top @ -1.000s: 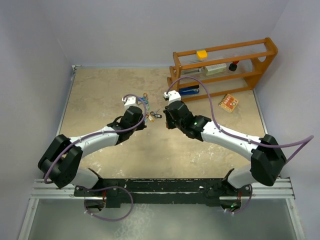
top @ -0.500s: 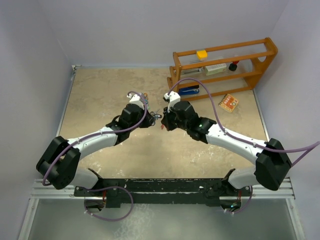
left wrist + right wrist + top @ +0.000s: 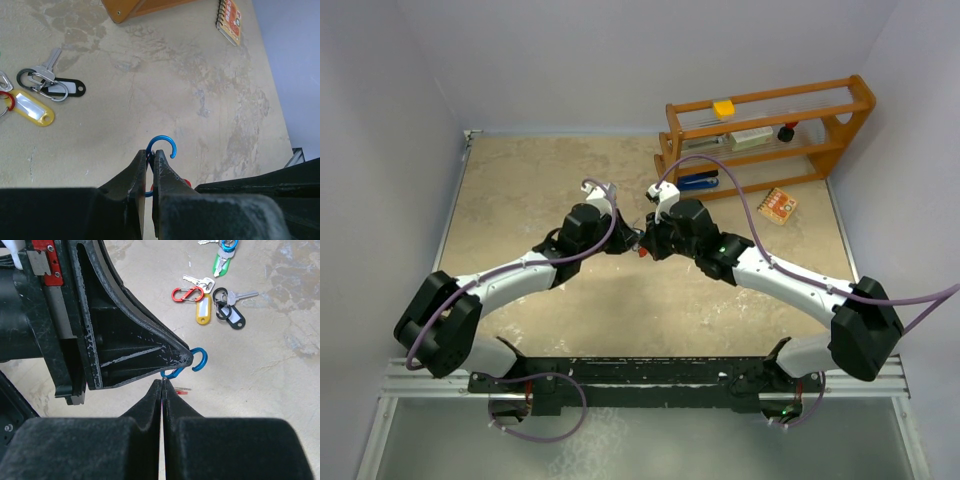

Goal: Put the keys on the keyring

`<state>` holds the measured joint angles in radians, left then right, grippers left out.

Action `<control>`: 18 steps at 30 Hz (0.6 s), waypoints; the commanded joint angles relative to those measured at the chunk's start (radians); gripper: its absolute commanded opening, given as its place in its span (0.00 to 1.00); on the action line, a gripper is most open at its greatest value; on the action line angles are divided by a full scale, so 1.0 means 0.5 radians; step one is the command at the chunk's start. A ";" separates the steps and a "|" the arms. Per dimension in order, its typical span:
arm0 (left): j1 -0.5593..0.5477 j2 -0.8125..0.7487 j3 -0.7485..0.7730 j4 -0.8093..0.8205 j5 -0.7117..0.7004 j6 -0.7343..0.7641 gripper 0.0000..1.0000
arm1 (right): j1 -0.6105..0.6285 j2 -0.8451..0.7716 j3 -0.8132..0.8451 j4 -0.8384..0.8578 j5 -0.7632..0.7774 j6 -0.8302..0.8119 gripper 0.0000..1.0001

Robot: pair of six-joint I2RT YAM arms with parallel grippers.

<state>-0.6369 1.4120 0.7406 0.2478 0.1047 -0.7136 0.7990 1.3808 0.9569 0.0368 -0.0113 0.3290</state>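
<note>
Silver keys (image 3: 50, 62), well beyond left gripper (image 3: 151, 156)

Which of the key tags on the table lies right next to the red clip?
The yellow tag: its upper end is beside the red clip. The black tag lies beyond it, and the green tag lies farther away.

arms (image 3: 520, 272): white links, black joints | cables (image 3: 699, 158): purple | left end effector (image 3: 151, 157): black, scuffed
</note>
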 commanded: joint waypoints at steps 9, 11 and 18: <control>0.010 -0.010 0.157 -0.030 0.105 0.103 0.00 | -0.024 -0.011 -0.022 0.073 0.028 -0.080 0.00; 0.011 -0.011 0.170 -0.063 0.107 0.123 0.00 | -0.029 -0.011 -0.023 0.071 0.035 -0.087 0.00; 0.010 -0.011 0.191 -0.151 0.137 0.192 0.00 | -0.048 -0.017 -0.030 0.083 0.046 -0.108 0.00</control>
<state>-0.6369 1.4120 0.7883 0.1768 0.1486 -0.6598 0.7837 1.3811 0.9421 0.0433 -0.0090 0.2985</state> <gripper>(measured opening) 0.021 0.005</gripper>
